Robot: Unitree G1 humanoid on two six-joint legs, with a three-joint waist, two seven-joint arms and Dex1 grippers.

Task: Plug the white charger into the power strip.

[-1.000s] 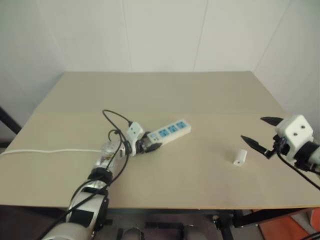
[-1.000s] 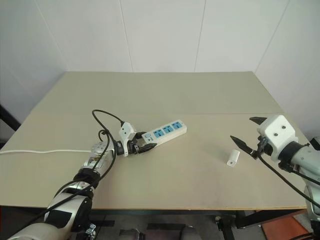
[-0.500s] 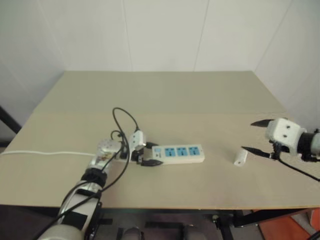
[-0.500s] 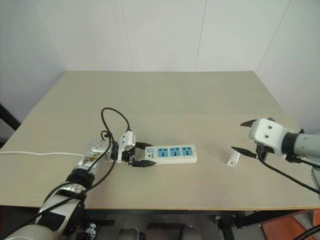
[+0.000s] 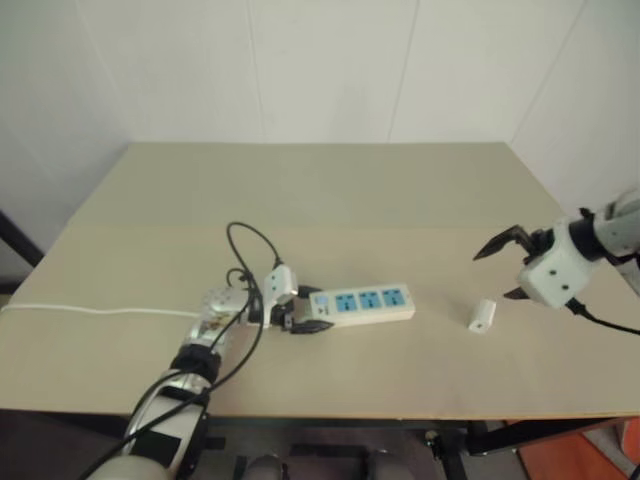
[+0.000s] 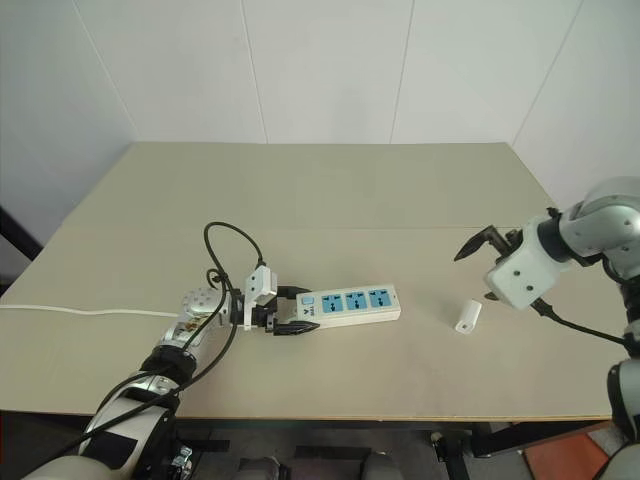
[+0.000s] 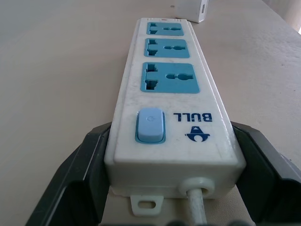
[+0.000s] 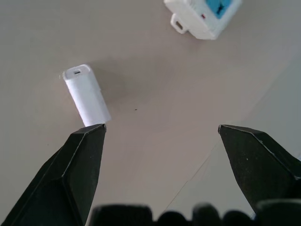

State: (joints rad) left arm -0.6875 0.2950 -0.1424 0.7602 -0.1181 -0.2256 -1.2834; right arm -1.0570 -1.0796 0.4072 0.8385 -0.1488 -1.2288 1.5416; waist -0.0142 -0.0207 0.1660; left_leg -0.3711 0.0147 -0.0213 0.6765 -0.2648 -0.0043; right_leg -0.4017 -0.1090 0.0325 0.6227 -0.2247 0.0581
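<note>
The power strip point(image 5: 365, 303), a long white bar with blue sockets, lies flat across the middle of the table. My left gripper point(image 5: 312, 308) is shut on its cord end, one black finger point(image 7: 80, 165) on each long side by the blue switch. The white charger point(image 5: 482, 315) lies on its side to the right of the strip's far end, apart from it. My right gripper point(image 5: 503, 270) hangs open just above the charger, pointing down at the table. In the right wrist view the charger point(image 8: 86, 96) lies beside one fingertip point(image 8: 89, 141), not between the two.
The strip's thin white cord point(image 5: 100, 310) trails left to the table's edge. A black cable loop point(image 5: 250, 240) arches over my left wrist. The tan table point(image 5: 330, 190) stretches back to white walls. Its right edge runs close behind my right gripper.
The strip has swung from a diagonal to lying across the table, drawn slightly nearer by my left gripper. My right gripper has rolled and tipped downward over the charger.
</note>
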